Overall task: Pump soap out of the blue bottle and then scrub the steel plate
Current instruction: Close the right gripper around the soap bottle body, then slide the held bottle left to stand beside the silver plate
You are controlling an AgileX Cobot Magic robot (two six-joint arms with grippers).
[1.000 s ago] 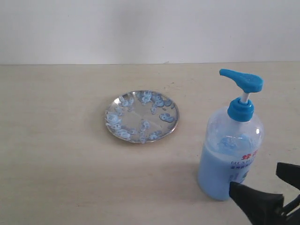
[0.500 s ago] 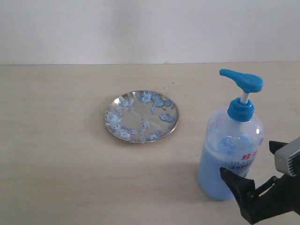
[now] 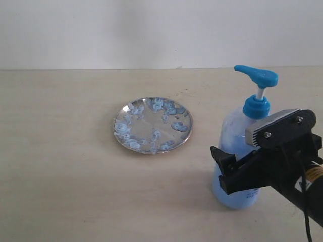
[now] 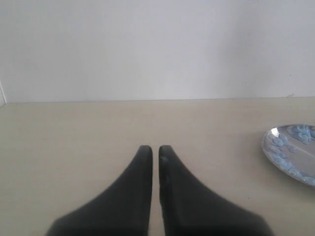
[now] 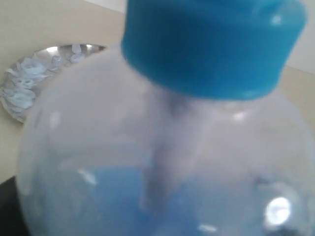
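Note:
The blue bottle stands at the right of the tabletop, its bright blue pump head up. My right gripper has its jaws spread round the bottle's body, with one black finger at its left side. In the right wrist view the bottle fills the picture, and only a dark finger shows at a corner. The steel plate, dotted with light blue soap, lies left of the bottle. My left gripper is shut and empty over bare table, with the plate off to one side.
The pale wooden table runs back to a white wall. Only the plate and the bottle stand on it. The left arm is outside the exterior view.
My right gripper came up from the lower right corner and closed in round the bottle. The bottle shifted slightly back and left. The plate stayed put.

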